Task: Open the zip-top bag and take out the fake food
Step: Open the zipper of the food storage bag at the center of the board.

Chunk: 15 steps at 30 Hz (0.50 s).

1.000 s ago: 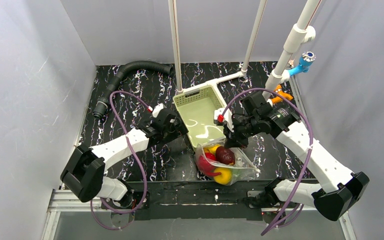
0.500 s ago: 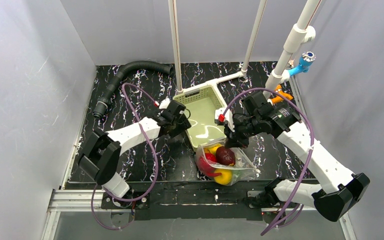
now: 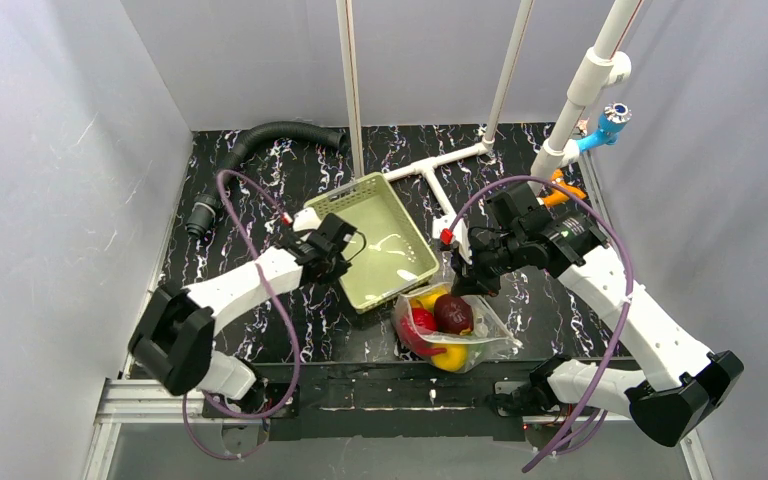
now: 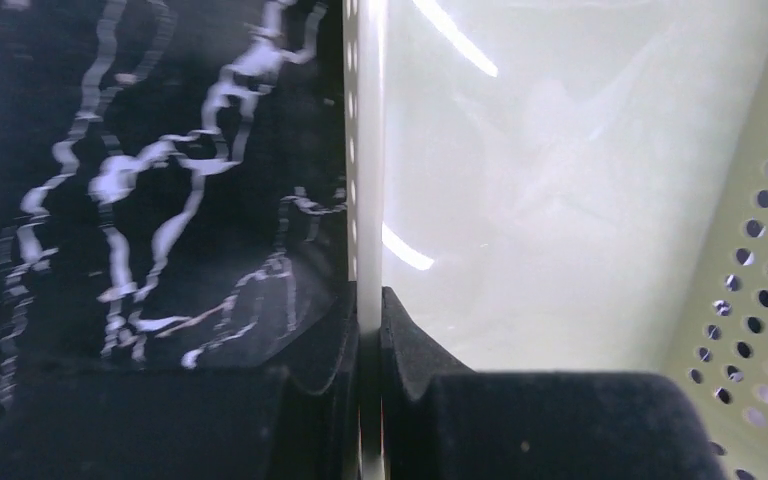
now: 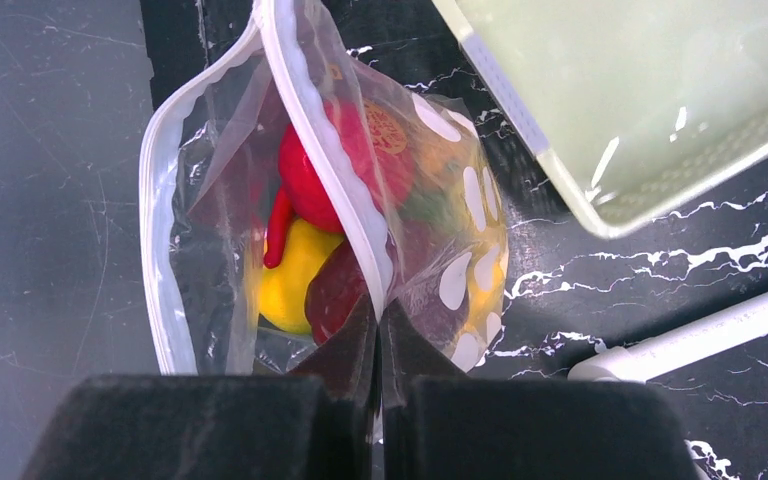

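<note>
The zip-top bag (image 3: 455, 330), clear with off-white dots, lies at the table's front centre with its mouth open. My right gripper (image 3: 457, 284) is shut on the bag's white zip strip (image 5: 320, 150), pinching one side of the mouth between the fingertips (image 5: 378, 312). Inside the bag (image 5: 460, 250) is the fake food: a bright red piece (image 5: 310, 185), a yellow one (image 5: 295, 265) and a dark red one (image 3: 453, 312). My left gripper (image 3: 335, 247) is shut on the left wall of the pale green basket (image 3: 385, 235); that wall (image 4: 365, 180) runs between the jaws (image 4: 370, 305).
The basket sits turned at an angle, its near corner close to the bag. A black corrugated hose (image 3: 260, 140) lies at the back left. A white pipe frame (image 3: 450, 160) and an orange clamp (image 3: 558, 188) stand at the back right. Grey walls enclose the table.
My left gripper has closed on the basket's wall and dragged it leftward and nearer, turning it. The right gripper and the bag have stayed in place.
</note>
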Tool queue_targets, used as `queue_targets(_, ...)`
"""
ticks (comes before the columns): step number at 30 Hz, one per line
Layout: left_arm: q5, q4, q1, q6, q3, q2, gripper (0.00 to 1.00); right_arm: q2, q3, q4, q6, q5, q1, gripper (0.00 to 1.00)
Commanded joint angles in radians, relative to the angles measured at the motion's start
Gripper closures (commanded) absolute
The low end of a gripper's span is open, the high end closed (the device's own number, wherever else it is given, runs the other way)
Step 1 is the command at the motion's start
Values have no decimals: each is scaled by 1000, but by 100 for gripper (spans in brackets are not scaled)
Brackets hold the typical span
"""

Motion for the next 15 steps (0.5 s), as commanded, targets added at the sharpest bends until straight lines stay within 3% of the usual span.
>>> queue_targets(1,-175,-121,46,-51,-52,-182,100,7,78,-21,-27,-30,1,99)
queue_targets(8,-97,-89,258,38,-169,-313,100,84,185,-43,-61,28,40,99)
queue_targets(15,0,-65,421,76,-238,-336,100,189,319,-28,-70,118,96,99)
